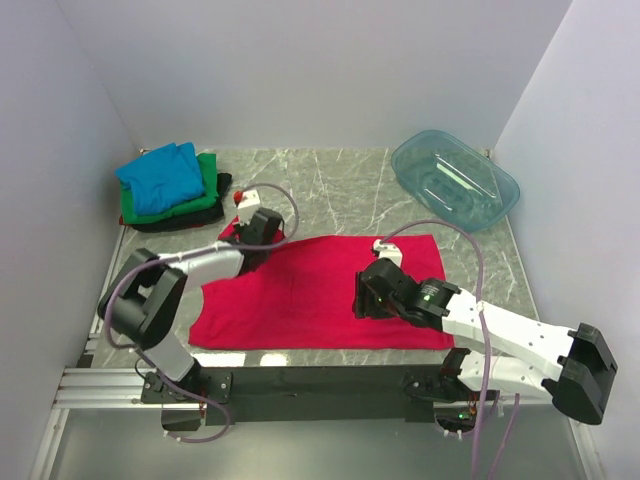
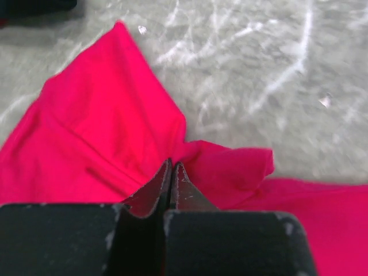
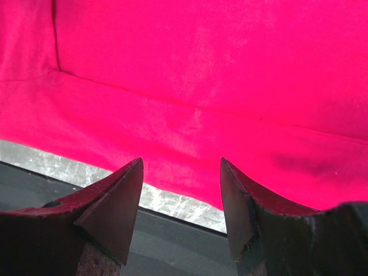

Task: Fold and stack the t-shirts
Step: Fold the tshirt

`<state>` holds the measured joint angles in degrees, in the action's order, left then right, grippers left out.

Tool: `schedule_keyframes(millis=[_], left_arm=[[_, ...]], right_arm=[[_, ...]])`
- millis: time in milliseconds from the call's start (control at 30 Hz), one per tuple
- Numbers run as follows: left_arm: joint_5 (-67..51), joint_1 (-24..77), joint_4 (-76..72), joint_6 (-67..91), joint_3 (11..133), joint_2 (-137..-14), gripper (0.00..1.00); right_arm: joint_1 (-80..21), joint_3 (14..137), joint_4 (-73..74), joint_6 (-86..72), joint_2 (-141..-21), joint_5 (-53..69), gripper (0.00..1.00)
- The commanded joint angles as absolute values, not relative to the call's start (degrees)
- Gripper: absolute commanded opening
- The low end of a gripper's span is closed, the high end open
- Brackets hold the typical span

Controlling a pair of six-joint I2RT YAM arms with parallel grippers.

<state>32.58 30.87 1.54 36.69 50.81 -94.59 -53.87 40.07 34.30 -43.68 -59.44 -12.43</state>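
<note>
A bright red-pink t-shirt [image 1: 310, 295] lies spread flat across the middle of the table. My left gripper [image 1: 258, 238] is at its far left corner. In the left wrist view the left gripper [image 2: 172, 165] is shut, with the red cloth [image 2: 103, 126] puckered into a fold at the tips. My right gripper [image 1: 362, 297] hovers over the shirt's right half, near the front hem. It stands open [image 3: 181, 167] above the red cloth [image 3: 201, 86] with nothing between the fingers. Folded blue [image 1: 160, 178], green [image 1: 208, 188] and black [image 1: 178, 220] t-shirts are stacked at the back left.
A clear teal plastic tub [image 1: 455, 180] sits at the back right. White walls close in the left, back and right sides. A strip of marble table [image 3: 167, 201] and the black front rail [image 1: 320, 380] lie just past the shirt's near hem.
</note>
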Motion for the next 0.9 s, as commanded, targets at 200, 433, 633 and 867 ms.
schedule_keyframes(millis=[200, 433, 633, 867], left_arm=[[46.76, 41.57, 3.67, 53.68, 42.28, -91.67, 0.07], [48.43, 46.58, 14.76, 63.98, 41.84, -89.13, 0.42], [49.56, 46.93, 18.11, 62.59, 42.89, -80.60, 0.68], [44.92, 37.82, 9.33, 48.88, 49.21, -85.22, 0.75]], right_arm=[[-53.88, 40.78, 30.85, -41.84, -63.54, -12.48, 0.63], [-53.88, 40.87, 29.44, -41.57, -65.74, -12.22, 0.63], [-53.79, 41.48, 29.71, -41.05, -66.27, -13.18, 0.63], [-53.70, 42.19, 29.44, -40.96, -66.71, -13.10, 0.63]])
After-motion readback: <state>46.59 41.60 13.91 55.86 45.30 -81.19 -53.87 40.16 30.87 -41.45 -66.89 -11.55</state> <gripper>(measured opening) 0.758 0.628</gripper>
